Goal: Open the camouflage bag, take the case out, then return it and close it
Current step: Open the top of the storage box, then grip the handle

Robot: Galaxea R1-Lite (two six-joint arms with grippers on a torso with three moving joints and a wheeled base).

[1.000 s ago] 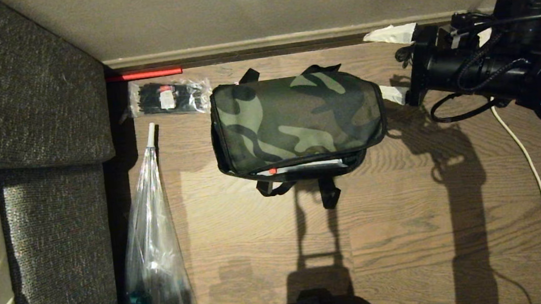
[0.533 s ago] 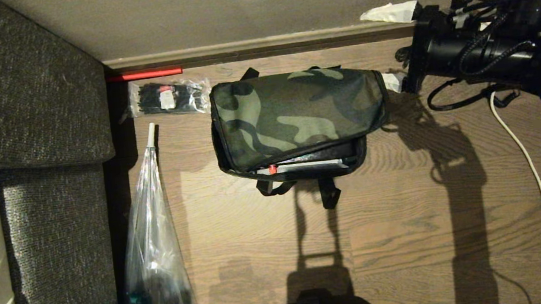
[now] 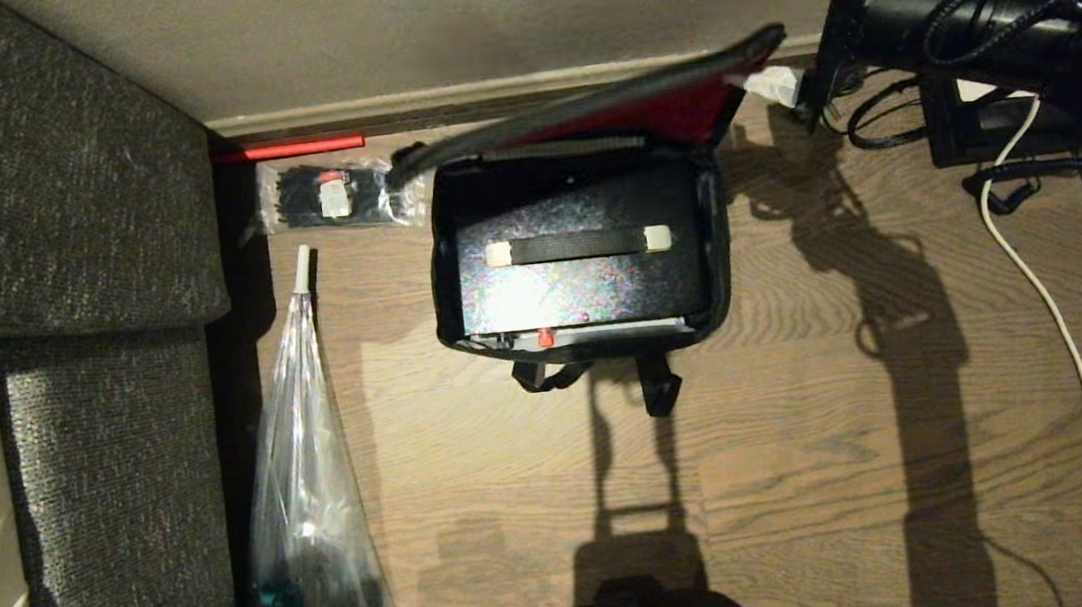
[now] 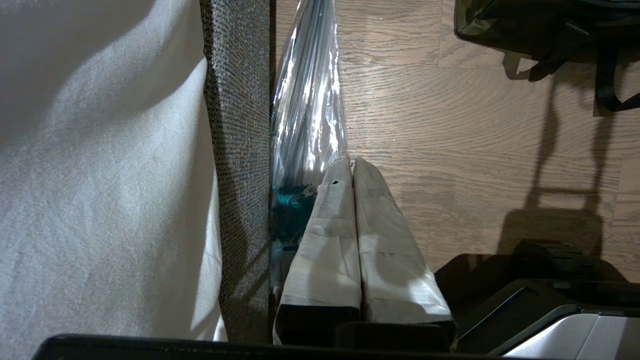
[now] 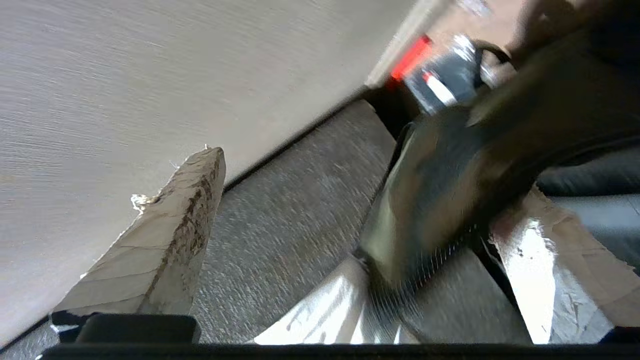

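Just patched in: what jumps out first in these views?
The camouflage bag sits open mid-floor, its red-lined lid tipped up toward the wall, propped by the right gripper with jaws wide. Inside lies the case, black with a strap handle. The left gripper hangs shut beside the sofa.

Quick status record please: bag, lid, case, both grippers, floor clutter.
bag: camouflage bag on the wood floor, open
lid: lid tilted up toward the wall, red lining showing
case: case inside the bag, strap handle facing up
right gripper: right gripper open, lower finger under the lid's right corner
left gripper: left gripper shut, parked beside the sofa
clutter: packet of black ties left of the bag; clear umbrella along the sofa
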